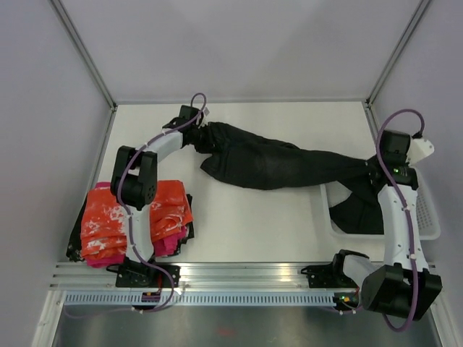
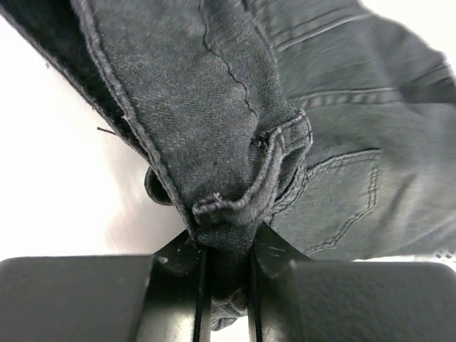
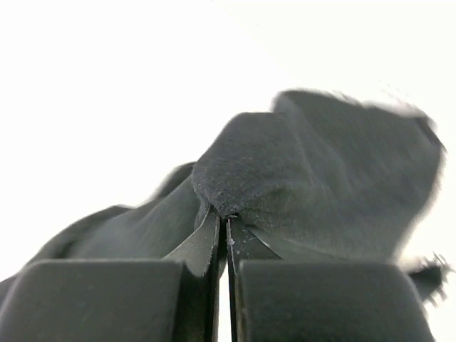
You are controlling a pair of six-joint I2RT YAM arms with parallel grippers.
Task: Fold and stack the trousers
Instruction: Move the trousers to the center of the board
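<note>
Black soft-fabric long trousers [image 1: 275, 163] span the white table [image 1: 253, 224] from back-left to the right side, drawn out between both arms. Left end effector [image 2: 226, 246] is clamped on a seamed fold by the pocket stitching. Right end effector [image 3: 226, 226] is pinched tight on a fabric edge. Loose black cloth trails into the white slotted plastic basket [image 1: 432, 217] at right. Orange-and-white mottled garment [image 1: 116, 217] lies front-left.
</note>
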